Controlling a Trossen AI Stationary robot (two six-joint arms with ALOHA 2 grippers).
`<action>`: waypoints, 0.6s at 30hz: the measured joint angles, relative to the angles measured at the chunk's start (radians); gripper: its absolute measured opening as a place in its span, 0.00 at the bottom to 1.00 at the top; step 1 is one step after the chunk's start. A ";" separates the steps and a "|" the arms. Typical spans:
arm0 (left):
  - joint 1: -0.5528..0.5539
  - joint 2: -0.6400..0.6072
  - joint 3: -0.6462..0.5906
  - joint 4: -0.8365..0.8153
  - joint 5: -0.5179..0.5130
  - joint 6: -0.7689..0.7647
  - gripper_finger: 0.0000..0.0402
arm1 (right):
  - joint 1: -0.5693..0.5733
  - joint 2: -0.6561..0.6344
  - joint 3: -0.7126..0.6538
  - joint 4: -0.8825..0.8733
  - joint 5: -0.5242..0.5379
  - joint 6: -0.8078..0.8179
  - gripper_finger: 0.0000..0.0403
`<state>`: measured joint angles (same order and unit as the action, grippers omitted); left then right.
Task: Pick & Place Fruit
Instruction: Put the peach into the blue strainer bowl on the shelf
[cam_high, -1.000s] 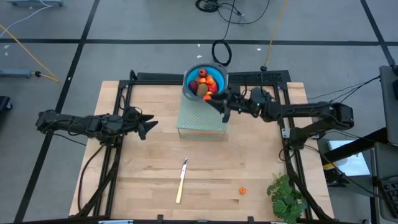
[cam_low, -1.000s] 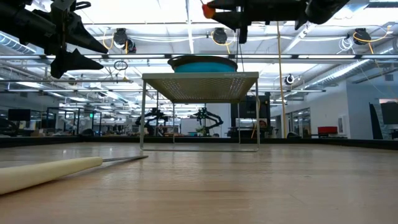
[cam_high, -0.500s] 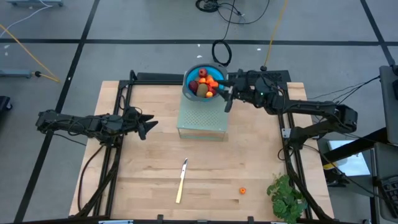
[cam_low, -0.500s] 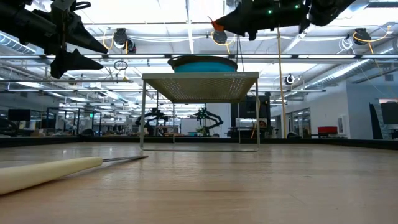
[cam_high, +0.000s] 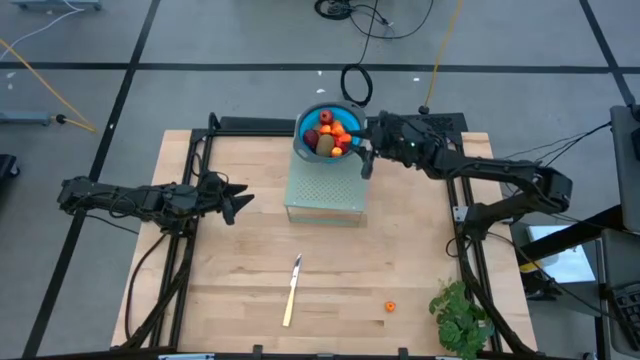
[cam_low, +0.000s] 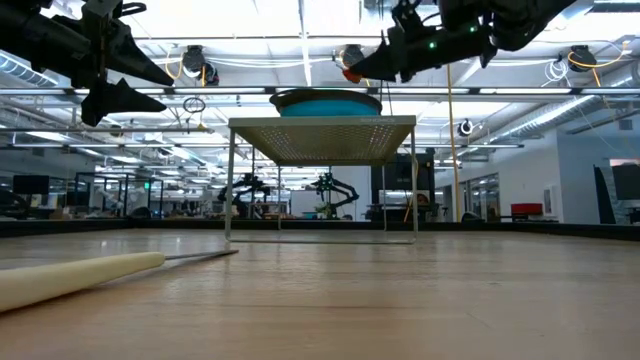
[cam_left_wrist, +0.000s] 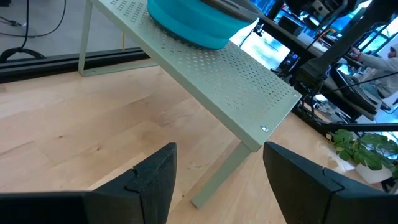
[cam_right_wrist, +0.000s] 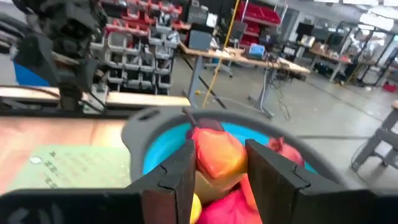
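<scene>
Shifted a little at the bowl's rim over the last second, wrist tipped down toward the pile. Right gripper (cam_high: 366, 152) narrowed on an orange-red fruit piece (cam_right_wrist: 216, 155), pinched between the two dark fingers (cam_right_wrist: 177, 177) and hanging just over the fruit heap. Directly beneath the jaws: the blue bowl (cam_high: 305, 123) holding the rest of the fruit (cam_high: 330, 135), among it a dark red ball, a kiwi-like oval and orange bits. Under the bowl, the pale perforated rack (cam_high: 322, 187). Farther out, toward the near edge of the table (cam_high: 220, 290): a knife (cam_high: 292, 290), one stray orange bit (cam_high: 390, 306) and a leafy bunch (cam_high: 458, 318).

Best done by lowering a touch until the piece nears the heap, then opening slowly, centred inside the rim so nothing rolls out. Probably the release stage.

Left gripper (cam_high: 238, 201) spread wide, empty, hovering well off to the side of the rack.
</scene>
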<state>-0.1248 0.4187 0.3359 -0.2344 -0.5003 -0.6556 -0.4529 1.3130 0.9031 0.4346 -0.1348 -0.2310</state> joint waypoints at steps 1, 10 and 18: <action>0.000 0.000 0.000 0.000 0.000 0.000 0.60 | -0.007 0.004 0.000 -0.006 -0.001 0.000 0.31; 0.000 0.000 0.000 0.001 -0.001 -0.002 0.60 | -0.046 0.045 0.000 -0.016 -0.054 0.002 0.31; 0.000 0.000 0.000 0.001 -0.011 -0.004 0.60 | -0.051 0.075 0.000 -0.017 -0.083 0.001 0.31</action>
<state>-0.1247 0.4187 0.3359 -0.2333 -0.5115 -0.6598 -0.5037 1.3879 0.9035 0.4177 -0.2176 -0.2297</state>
